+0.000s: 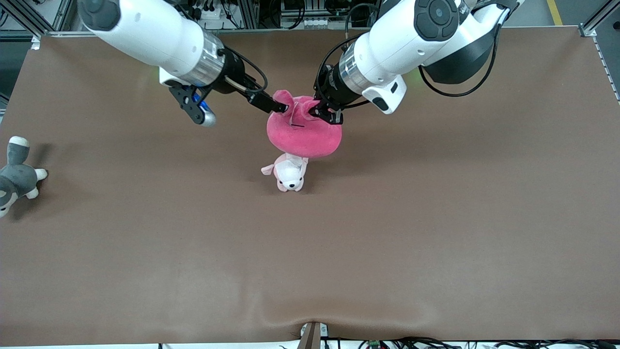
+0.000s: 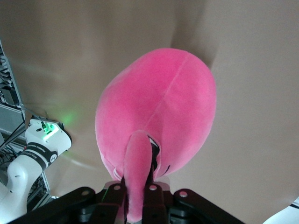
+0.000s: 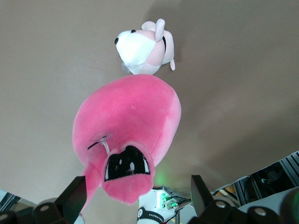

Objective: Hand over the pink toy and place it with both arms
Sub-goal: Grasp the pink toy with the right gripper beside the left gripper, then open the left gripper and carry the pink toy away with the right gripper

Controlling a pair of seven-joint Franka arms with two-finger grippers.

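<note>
The pink toy [image 1: 301, 133] hangs above the bench [image 1: 436, 218], its ear pinched by the left tool [image 1: 325, 114]; the right tool [image 1: 280, 105], fingers spread, straddles its other ear.

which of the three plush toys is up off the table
The big round hot-pink plush, pinched by the left end effector. The pale pink-and-white puppy plush and grey-and-white plush lie on the table.
</note>
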